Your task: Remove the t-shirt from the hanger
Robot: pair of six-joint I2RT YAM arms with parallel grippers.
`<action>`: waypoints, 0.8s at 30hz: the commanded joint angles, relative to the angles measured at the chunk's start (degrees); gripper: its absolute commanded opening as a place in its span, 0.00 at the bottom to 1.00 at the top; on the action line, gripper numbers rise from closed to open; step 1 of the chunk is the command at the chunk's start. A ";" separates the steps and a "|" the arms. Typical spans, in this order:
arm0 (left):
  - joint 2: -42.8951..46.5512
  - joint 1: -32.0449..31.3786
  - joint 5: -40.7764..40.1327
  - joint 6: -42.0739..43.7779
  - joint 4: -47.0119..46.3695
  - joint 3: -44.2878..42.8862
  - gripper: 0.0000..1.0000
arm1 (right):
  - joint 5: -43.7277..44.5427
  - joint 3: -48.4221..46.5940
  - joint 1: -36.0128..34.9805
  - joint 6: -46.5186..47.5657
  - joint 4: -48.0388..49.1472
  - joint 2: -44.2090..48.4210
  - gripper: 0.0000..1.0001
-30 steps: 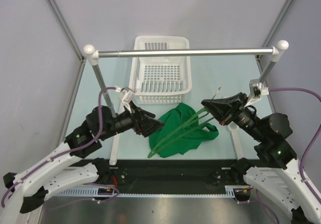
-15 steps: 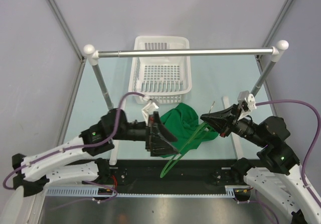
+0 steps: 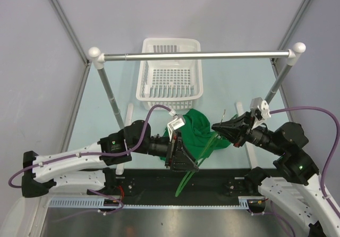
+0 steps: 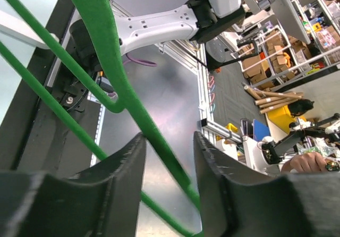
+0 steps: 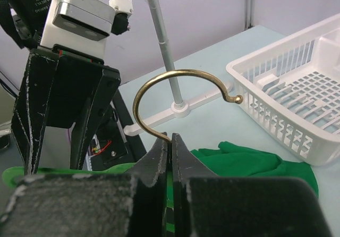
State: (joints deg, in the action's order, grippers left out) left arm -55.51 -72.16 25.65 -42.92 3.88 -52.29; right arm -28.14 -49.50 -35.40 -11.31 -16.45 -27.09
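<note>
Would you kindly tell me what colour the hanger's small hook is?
Brassy gold. The hook shows best in the right wrist view.

How my cameras sit
Top one looks down from high behind; both wrist ones sit very close, all sharing the hanger (image 4: pixel 98 30).

Both arms are built of glossy white moulded link shells (image 3: pixel 69 162) joined by black cylindrical joint housings (image 3: pixel 289 136). A small green indicator light (image 3: pixel 112 146) glows on one black housing of each arm. A thin purple cable (image 3: pixel 156 107) loops along each arm to a white boxy wrist camera (image 3: pixel 176 124) with a grey face. The left tool (image 4: pixel 169 157) has two matte black, rough-textured fingers (image 4: pixel 122 168). The right tool (image 5: pixel 170 146) has the same black fingers, with pale scuffs along the edges.
</note>
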 commanded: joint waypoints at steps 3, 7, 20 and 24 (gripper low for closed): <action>-1.62 -1.76 -0.42 -2.17 -5.99 -1.85 0.43 | -1.13 -2.98 0.15 -0.29 2.12 0.11 0.00; -2.68 -2.02 -1.30 -2.70 -6.60 -2.11 0.42 | -0.86 -3.24 0.15 -0.64 2.30 0.20 0.00; -4.79 -2.54 -7.26 -6.03 -6.70 -5.97 0.00 | 1.42 -4.03 0.15 -2.48 -0.15 0.64 0.19; -3.74 -3.51 -12.72 -7.61 -4.58 -7.91 0.00 | 5.28 -5.43 0.15 -3.54 -4.28 1.69 0.60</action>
State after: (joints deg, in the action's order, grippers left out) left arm -60.84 -74.59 19.35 -48.90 1.85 -55.16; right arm -26.28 -51.92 -35.14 -13.21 -16.53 -26.83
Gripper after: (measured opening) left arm 0.274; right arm 0.418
